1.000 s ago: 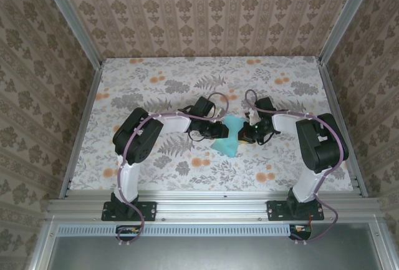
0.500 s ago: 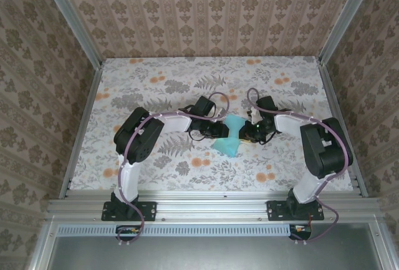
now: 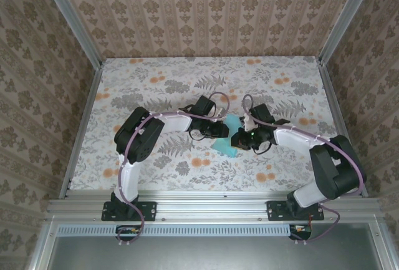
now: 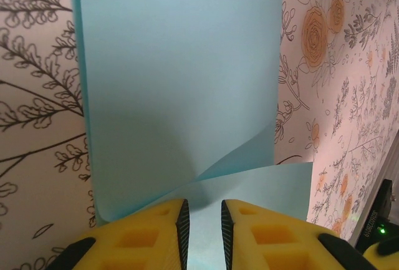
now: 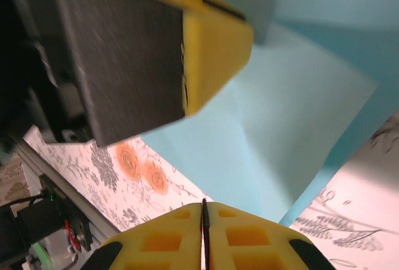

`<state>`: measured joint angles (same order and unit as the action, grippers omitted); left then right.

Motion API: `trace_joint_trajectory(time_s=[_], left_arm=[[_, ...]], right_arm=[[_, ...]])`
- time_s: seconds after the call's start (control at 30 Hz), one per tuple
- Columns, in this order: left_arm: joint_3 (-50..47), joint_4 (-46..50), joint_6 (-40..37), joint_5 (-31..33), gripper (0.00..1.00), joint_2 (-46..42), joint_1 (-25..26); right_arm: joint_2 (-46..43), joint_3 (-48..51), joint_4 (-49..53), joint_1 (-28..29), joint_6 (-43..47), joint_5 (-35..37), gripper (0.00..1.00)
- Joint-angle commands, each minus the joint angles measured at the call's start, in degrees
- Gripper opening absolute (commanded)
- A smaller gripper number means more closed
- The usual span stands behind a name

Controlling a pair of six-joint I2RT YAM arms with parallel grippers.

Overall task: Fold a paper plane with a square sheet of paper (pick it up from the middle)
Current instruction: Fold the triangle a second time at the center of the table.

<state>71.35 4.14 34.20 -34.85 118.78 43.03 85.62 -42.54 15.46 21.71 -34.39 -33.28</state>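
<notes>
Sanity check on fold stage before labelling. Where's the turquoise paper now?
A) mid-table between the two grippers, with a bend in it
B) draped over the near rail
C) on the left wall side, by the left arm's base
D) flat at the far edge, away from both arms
A: the top view shows the square sheet of paper mid-table between the left gripper and the right gripper, and the left wrist view shows one layer curving over another.

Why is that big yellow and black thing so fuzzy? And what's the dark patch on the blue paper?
Right wrist view: that is the left arm's finger, too close to the lens, so it blurs. Left wrist view: the dark patch is a soft shadow on the paper, just above the yellow fingers. Top view: sharp and evenly lit.
</notes>
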Motion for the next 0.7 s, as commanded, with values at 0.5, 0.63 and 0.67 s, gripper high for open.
trace_joint_trajectory(time_s=[0.5, 0.63, 0.67], left_arm=[[-3.0, 3.6, -2.4, 5.0, 0.25, 6.3, -0.8], [-2.9, 3.5, -2.5, 4.9, 0.25, 6.5, -0.8], [-2.8, 3.6, -2.4, 4.7, 0.25, 6.7, -0.9]], right_arm=[[8.8, -1.7, -2.3, 1.8, 0.6, 3.9, 0.08], [9.3, -1.6, -2.2, 1.7, 1.1, 4.1, 0.08], [9.6, -1.6, -2.3, 1.7, 1.1, 3.9, 0.08]])
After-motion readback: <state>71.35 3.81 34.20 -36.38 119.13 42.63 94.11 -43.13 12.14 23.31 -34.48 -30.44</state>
